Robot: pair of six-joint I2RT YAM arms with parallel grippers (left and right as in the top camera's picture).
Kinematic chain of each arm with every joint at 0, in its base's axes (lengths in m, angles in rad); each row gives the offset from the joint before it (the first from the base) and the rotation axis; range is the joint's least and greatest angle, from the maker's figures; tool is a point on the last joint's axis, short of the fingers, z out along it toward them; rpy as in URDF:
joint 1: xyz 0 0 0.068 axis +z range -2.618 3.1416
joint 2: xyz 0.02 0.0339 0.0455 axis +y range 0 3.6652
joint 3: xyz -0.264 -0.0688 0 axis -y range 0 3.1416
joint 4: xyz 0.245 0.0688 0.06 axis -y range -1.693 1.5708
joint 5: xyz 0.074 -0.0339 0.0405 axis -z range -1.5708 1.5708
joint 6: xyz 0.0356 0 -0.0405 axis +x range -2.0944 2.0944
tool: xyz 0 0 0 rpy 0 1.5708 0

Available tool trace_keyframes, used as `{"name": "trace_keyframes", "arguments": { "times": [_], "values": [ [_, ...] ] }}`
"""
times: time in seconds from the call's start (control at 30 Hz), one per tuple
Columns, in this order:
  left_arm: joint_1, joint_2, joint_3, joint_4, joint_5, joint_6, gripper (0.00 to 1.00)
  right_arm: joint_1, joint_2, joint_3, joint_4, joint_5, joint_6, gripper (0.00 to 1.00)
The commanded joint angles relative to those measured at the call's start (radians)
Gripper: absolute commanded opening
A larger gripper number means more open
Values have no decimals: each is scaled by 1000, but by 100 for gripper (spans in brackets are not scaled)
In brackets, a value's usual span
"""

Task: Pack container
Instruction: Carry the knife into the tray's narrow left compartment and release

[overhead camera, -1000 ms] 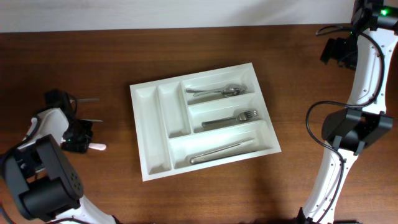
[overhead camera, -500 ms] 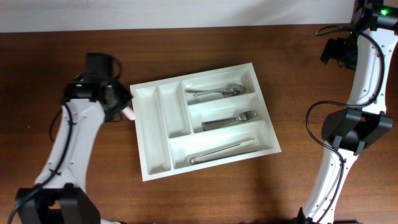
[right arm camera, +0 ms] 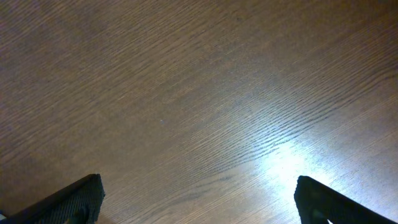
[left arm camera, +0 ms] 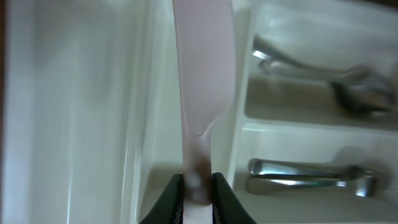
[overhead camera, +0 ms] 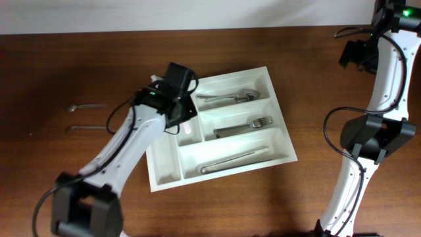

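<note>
The white five-compartment container [overhead camera: 223,176] lies at the table's middle. My left gripper [overhead camera: 181,118] is over its narrow compartments, shut on a pale pink flat utensil [left arm camera: 202,68], whose tip shows below the fingers in the overhead view [overhead camera: 187,127]. In the left wrist view the fingers [left arm camera: 198,186] clamp the utensil's handle, and it runs lengthwise above a narrow compartment. The wide compartments hold spoons [overhead camera: 230,97], a fork [overhead camera: 245,126] and a knife [overhead camera: 237,160]. My right gripper [right arm camera: 199,199] is open and empty over bare wood at the far right [overhead camera: 355,52].
Two metal utensils lie on the table to the left, one [overhead camera: 85,106] above the other [overhead camera: 85,128]. In the left wrist view the spoons [left arm camera: 348,93] and the fork handle [left arm camera: 311,174] lie to the right of the held utensil.
My left arm has swung from the table's left side to above the container, carrying the pink utensil. The right arm has not moved.
</note>
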Motion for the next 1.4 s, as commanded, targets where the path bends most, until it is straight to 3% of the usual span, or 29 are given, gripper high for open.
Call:
{"name": "trace_keyframes", "arguments": {
  "times": [0.0, 0.07, 0.13, 0.27, 0.47, 0.53, 0.63, 0.77, 0.87, 1.1, 1.37],
  "values": [
    [-4, 72, 8, 10, -19, 21, 3, 5, 8, -2, 0, 16, -7, 99],
    [-4, 94, 8, 12, -19, 21, 3, 5, 8, -2, 0, 16, -7, 99],
    [-4, 113, 8, 16, -19, 28, 10, 5, 8, -2, 0, 16, -7, 99],
    [-4, 121, 9, 34, -18, 43, 42, 5, 8, -2, 0, 16, -7, 99],
    [-3, 121, 108, 8, -12, 163, 92, 5, 8, -2, 0, 16, -7, 99],
    [4, 121, 190, -55, -13, 163, 99, 5, 8, -2, 0, 16, -7, 99],
    [45, 119, 316, -190, -43, 134, 99, 5, 8, -2, 0, 16, -7, 99],
    [183, 117, 397, -449, -184, -278, 99, 5, 8, -2, 0, 16, -7, 99],
    [337, 123, 379, -550, -109, -503, 99, 5, 8, -2, 0, 16, -7, 99],
    [556, 148, 310, -390, -52, -531, 99, 5, 8, -2, 0, 16, -7, 99],
    [662, 297, 310, -362, -10, -535, 99, 5, 8, -2, 0, 16, -7, 99]
  ]
}}
